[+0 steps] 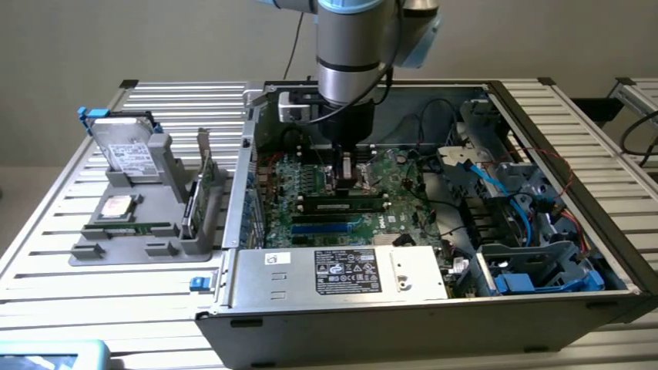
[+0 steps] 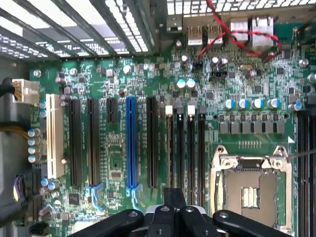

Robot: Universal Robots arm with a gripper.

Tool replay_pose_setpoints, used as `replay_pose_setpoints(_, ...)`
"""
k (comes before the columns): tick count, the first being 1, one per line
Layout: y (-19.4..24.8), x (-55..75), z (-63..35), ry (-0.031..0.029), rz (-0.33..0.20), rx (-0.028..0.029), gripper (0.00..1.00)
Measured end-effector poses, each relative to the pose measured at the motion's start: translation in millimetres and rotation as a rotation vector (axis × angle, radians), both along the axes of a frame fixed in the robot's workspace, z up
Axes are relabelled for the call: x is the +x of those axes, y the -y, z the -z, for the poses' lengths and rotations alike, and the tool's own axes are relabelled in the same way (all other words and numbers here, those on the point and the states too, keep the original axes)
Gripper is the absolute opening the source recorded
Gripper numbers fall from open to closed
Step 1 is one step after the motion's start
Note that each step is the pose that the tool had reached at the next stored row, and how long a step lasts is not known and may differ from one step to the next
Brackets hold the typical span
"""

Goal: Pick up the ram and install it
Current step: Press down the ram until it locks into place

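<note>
The ram [image 1: 344,206] is a long green stick with black chips, seated lengthwise in a black memory slot of the motherboard [image 1: 401,173] inside the open computer case. My gripper [image 1: 347,179] hangs over the ram and its memory slots, beside the processor socket [image 2: 249,187]. In the wrist view my gripper [image 2: 174,217] is shut with its black fingers [image 2: 129,218] drawn together, and I see no board between them. More black slots [image 2: 305,168] run along the edge beside the socket.
A grey holder [image 1: 113,250] at the exterior view's left carries a silver hard drive [image 1: 129,154], an upright green card [image 1: 206,185] and a thin green strip [image 1: 134,229]. The case holds a power supply [image 1: 340,274], blue and black cables [image 1: 483,177] and a drive cage [image 1: 535,270].
</note>
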State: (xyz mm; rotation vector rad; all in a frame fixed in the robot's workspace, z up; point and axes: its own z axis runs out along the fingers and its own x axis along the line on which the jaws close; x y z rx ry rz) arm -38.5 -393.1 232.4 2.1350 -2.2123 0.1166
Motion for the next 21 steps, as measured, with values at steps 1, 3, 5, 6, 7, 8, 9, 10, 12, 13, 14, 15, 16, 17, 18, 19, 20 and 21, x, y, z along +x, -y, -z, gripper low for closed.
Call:
replay_pose_setpoints(1, 0.0, -2.6, 0.0, 0.0000, 0.000, 0.0000, 0.11)
replay_pose_setpoints(3, -0.1, -5.4, 0.6, 0.0001, 0.000, 0.0002, 0.11)
replay_pose_setpoints(5, 0.0, -6.4, 1.8, 0.0008, 0.000, 0.0000, 0.11)
replay_pose_setpoints(6, 0.0, -6.8, 2.3, 0.0013, 0.000, 0.0000, 0.11)
replay_pose_setpoints(7, 0.0, -6.9, 2.7, 0.0015, 0.000, -0.0001, 0.11)
replay_pose_setpoints(8, 0.1, -7.1, 2.9, 0.0019, 0.000, -0.0002, 0.11)
replay_pose_setpoints(9, 0.0, -7.1, 3.4, 0.0022, 0.000, 0.0002, 0.11)
replay_pose_setpoints(10, 0.0, -7.3, 3.9, 0.0024, 0.000, 0.0001, 0.11)
replay_pose_setpoints(12, 0.0, -7.6, 5.1, 0.0027, 0.000, 0.0001, 0.11)
replay_pose_setpoints(13, 0.0, -7.8, 5.3, 0.0029, 0.001, -0.0002, 0.11)
replay_pose_setpoints(14, 0.0, -8.0, 5.5, 0.0029, 0.000, -0.0003, 0.11)
replay_pose_setpoints(15, 0.1, -8.1, 5.7, 0.0030, 0.000, -0.0004, 0.11)
replay_pose_setpoints(16, 0.0, -8.2, 6.0, 0.0031, 0.000, -0.0003, 0.11)
replay_pose_setpoints(17, 0.0, -8.3, 6.4, 0.0033, 0.000, -0.0002, 0.11)
replay_pose_setpoints(18, 0.0, -8.4, 6.8, 0.0034, 0.000, -0.0004, 0.11)
replay_pose_setpoints(19, 0.0, -8.6, 7.5, 0.0036, 0.001, 0.0001, 0.11)
replay_pose_setpoints(20, 0.1, -8.6, 7.8, 0.0040, 0.001, -0.0003, 0.11)
replay_pose_setpoints(21, 0.1, -8.6, 8.1, 0.0041, 0.000, -0.0007, 0.11)
